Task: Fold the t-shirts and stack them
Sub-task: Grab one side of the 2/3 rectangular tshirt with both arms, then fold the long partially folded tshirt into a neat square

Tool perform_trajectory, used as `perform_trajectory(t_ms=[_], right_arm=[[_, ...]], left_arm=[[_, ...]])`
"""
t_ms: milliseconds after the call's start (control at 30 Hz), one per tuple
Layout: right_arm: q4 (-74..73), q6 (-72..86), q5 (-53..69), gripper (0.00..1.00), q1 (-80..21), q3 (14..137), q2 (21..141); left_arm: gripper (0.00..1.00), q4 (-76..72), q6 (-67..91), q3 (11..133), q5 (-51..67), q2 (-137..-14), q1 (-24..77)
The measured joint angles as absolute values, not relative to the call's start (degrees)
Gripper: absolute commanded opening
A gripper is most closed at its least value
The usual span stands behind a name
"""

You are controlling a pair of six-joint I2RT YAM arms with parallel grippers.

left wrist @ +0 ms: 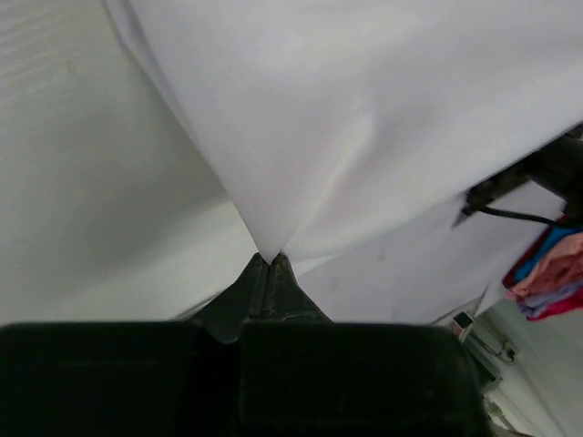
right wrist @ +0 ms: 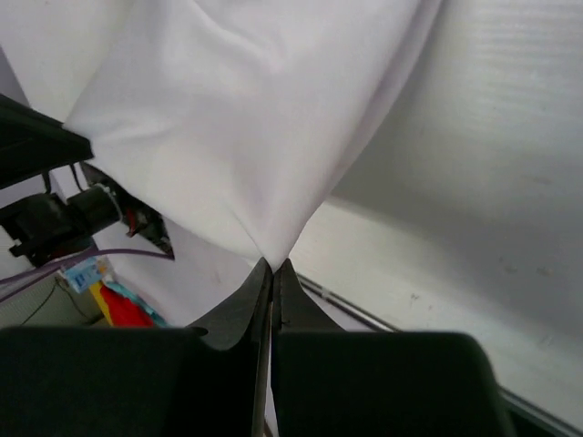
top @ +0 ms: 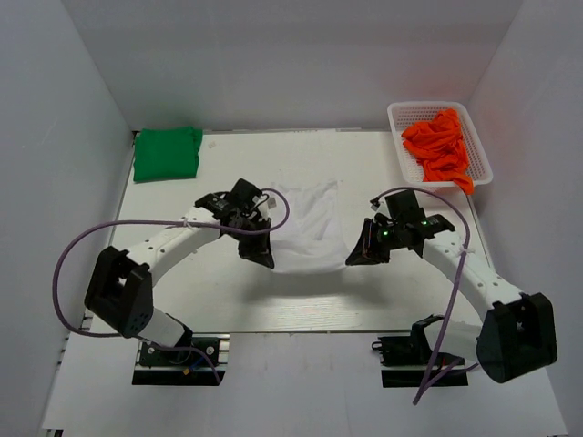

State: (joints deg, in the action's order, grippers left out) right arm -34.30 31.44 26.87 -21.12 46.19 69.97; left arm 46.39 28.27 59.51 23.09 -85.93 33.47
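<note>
**Top external view.** The white t-shirt [top: 305, 223] lies mid-bench [top: 273, 305], spread between the two arms. The left gripper [top: 260, 255] is at its near-left corner and the right gripper [top: 355, 255] at its near-right corner. The held edge runs left to right between them, and the rest of the cloth extends away toward the far side. The green t-shirt [top: 167, 153] rests folded at the far-left corner, well apart and nearer the left arm. A basket [top: 397, 137] of orange cloth [top: 442, 146] stands at the far right.

**Left wrist view.** The jaws are pressed together, pinching a peak of the white t-shirt [left wrist: 364, 118], which fans out directly ahead of the tips.

**Right wrist view.** The jaws are likewise closed on a pinched corner of the white t-shirt [right wrist: 237, 118], lifted clear of the bench.

**Assessment.** A fold appears to be in hand. The cloth lies beyond both grippers, so the held edge would probably be carried away toward the far edge, both arms sharing equally.
</note>
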Motion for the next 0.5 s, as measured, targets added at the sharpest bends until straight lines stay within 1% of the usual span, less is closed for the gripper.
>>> perform_trajectory(t_ms=[100,233,367,500], right_arm=[[-38.15,32.56,27.92,0.0,-21.12,47.86,67.09],[-40.88,32.91,27.75,0.0,-21.02,52.64,67.13],[-42.5,33.26,25.63,0.0,-20.47,60.45,70.32],[-43.33,33.19,23.97,0.0,-19.09,67.83,76.2]], left_arm=[[0.0,51.22,28.12,65.6,24.27,-84.05,33.45],[0.0,55.16,27.9,73.36,25.39,-84.64,32.91],[0.0,57.39,28.53,81.14,23.31,-89.43,32.32],[0.0,56.8,30.13,85.34,20.36,-93.49,31.05]])
